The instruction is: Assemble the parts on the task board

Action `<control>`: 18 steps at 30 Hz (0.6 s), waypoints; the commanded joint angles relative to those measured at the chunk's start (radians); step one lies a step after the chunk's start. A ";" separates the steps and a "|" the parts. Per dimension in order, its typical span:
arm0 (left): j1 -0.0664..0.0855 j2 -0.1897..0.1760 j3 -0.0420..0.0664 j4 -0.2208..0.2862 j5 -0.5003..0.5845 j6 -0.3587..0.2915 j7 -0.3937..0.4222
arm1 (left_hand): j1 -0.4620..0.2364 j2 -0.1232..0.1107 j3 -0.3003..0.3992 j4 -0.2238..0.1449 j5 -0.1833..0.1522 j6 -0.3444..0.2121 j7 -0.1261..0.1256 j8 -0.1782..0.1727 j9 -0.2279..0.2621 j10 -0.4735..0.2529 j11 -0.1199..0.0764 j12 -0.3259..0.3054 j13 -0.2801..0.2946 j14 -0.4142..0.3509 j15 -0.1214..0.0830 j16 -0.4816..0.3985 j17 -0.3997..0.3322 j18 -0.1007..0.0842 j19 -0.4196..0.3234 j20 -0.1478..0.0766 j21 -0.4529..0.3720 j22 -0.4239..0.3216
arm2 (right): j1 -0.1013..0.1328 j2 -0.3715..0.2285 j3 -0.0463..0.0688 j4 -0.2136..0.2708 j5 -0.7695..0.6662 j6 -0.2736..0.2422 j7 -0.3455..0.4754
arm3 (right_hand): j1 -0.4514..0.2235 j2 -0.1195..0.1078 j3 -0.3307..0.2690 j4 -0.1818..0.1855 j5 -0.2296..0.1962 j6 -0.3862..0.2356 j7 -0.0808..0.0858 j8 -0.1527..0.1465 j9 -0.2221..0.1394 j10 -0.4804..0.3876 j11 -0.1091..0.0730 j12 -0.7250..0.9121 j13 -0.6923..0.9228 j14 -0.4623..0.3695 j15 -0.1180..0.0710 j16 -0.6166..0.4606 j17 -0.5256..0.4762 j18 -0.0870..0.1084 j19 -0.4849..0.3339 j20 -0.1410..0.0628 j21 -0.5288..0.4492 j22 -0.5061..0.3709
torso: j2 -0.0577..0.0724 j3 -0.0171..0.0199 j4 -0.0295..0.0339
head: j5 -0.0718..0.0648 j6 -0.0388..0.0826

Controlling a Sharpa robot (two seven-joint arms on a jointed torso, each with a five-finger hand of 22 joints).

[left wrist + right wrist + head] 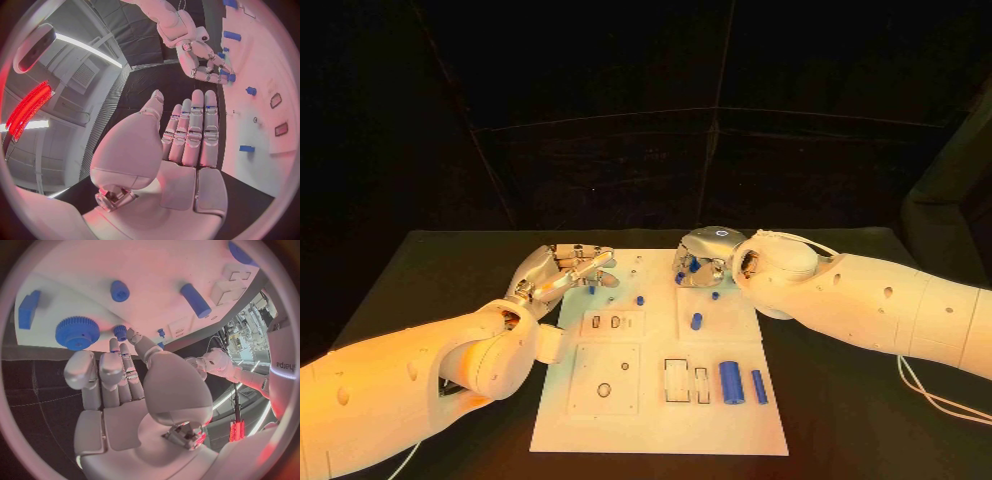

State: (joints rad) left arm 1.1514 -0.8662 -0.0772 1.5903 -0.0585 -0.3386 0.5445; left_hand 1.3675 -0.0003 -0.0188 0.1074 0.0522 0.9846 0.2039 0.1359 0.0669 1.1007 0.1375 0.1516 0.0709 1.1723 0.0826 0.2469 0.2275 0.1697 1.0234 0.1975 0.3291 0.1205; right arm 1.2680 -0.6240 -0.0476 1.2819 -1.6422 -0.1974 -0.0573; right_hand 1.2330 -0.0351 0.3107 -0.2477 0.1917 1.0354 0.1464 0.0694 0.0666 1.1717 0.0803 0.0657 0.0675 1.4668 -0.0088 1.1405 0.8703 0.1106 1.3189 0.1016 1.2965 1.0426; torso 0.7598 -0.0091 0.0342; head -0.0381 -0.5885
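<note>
- Nearest the head camera, at 6 o'clock, sits the smooth white rectangular task board (661,420), flat on the matte black table (848,420).
- Chunky blue cylinder (730,381) and slimmer blue peg (759,386) lie at its 4 o'clock beside rectangular slots.
- Left hand (567,268), silver and jointed, hovers at the 10 o'clock corner, fingers straight and apart, holding nothing.
- Right hand (704,258) at 12 o'clock, fingers curled at a small toothed blue gear (77,332); no grasp visible.

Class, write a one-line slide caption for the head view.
Both hands, left and right, hover over the board's far end.
</note>
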 commanded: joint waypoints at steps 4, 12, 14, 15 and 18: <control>0.002 -0.004 0.001 0.007 -0.007 0.019 -0.001 | -0.010 0.004 -0.002 -0.007 -0.002 -0.002 0.006 -0.006 -0.001 -0.002 0.010 -0.004 -0.002 -0.001 0.008 -0.006 0.002 0.013 0.009 0.001 -0.007 -0.002 | 0.003 0.007 0.001 -0.006 -0.015 0.033 -0.011 | 0.001 0.011 0.032 0.007 -0.015 0.007 0.000 -0.002 0.002 0.006 0.002 0.005 0.000 0.024 0.004 0.027 0.025 -0.011 0.011 -0.002 0.021 0.025 | 0.005 0.0004 -0.0009 | 0.001 -0.004; 0.002 -0.006 0.001 0.007 -0.007 0.025 -0.003 | -0.011 0.005 -0.002 -0.008 -0.002 -0.003 0.007 -0.007 -0.001 -0.003 0.010 -0.006 -0.002 -0.002 0.009 -0.007 0.003 0.013 0.010 0.001 -0.008 -0.002 | 0.003 0.017 0.001 -0.022 -0.017 0.060 -0.020 | 0.004 0.010 0.070 0.012 -0.032 0.018 0.002 -0.002 0.002 0.011 0.003 0.003 -0.001 0.019 0.005 0.041 0.031 -0.011 0.005 0.000 0.032 0.034 | 0.005 0.0007 -0.0002 | 0.000 -0.011; 0.002 -0.006 0.001 0.007 -0.007 0.026 -0.004 | -0.011 0.005 -0.002 -0.008 -0.002 -0.003 0.007 -0.007 -0.001 -0.003 0.010 -0.006 -0.002 -0.002 0.009 -0.007 0.003 0.013 0.010 0.001 -0.008 -0.002 | 0.003 0.021 0.001 -0.027 -0.018 0.062 -0.020 | 0.004 0.008 0.074 0.012 -0.033 0.019 0.003 -0.003 0.002 0.012 0.003 0.002 -0.001 0.018 0.005 0.042 0.031 -0.011 0.004 0.000 0.033 0.035 | 0.005 0.0008 -0.0006 | 0.001 -0.011; 0.002 -0.006 0.001 0.007 -0.007 0.026 -0.004 | -0.011 0.005 -0.002 -0.008 -0.002 -0.003 0.007 -0.007 -0.001 -0.003 0.010 -0.006 -0.002 -0.002 0.009 -0.007 0.003 0.013 0.010 0.001 -0.008 -0.002 | 0.003 0.023 0.001 -0.029 -0.018 0.062 -0.019 | 0.004 0.008 0.079 0.013 -0.034 0.021 0.002 -0.002 0.002 0.013 0.003 0.002 -0.001 0.017 0.005 0.044 0.032 -0.011 0.004 0.000 0.034 0.036 | 0.006 0.0008 -0.0005 | 0.000 -0.011; 0.002 -0.006 0.001 0.007 -0.007 0.028 -0.004 | -0.011 0.005 -0.002 -0.008 -0.002 -0.003 0.007 -0.007 -0.001 -0.003 0.010 -0.006 -0.002 -0.002 0.009 -0.007 0.003 0.013 0.010 0.001 -0.008 -0.002 | 0.003 0.028 0.001 -0.033 -0.018 0.061 -0.019 | 0.004 0.009 0.090 0.017 -0.035 0.027 0.002 -0.001 0.003 0.017 0.003 0.003 -0.001 0.016 0.005 0.048 0.034 -0.011 0.003 0.001 0.038 0.039 | 0.005 0.0009 -0.0009 | 0.000 -0.012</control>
State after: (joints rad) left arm 1.1516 -0.8718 -0.0773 1.5948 -0.0594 -0.3281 0.5375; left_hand 1.3636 0.0035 -0.0216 0.1046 0.0522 0.9846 0.2038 0.1319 0.0671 1.0969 0.1412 0.1509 0.0702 1.1723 0.0826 0.2432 0.2298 0.1697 1.0270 0.2013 0.3254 0.1197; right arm 1.2694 -0.5983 -0.0467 1.2502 -1.6516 -0.1538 -0.0719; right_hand 1.2397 -0.0284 0.3957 -0.2303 0.1620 1.0574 0.1470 0.0693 0.0676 1.1850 0.0819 0.0657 0.0673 1.4669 -0.0089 1.1850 0.9032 0.1083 1.3225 0.0981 1.3274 1.0808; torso 0.7648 -0.0084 0.0337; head -0.0376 -0.6005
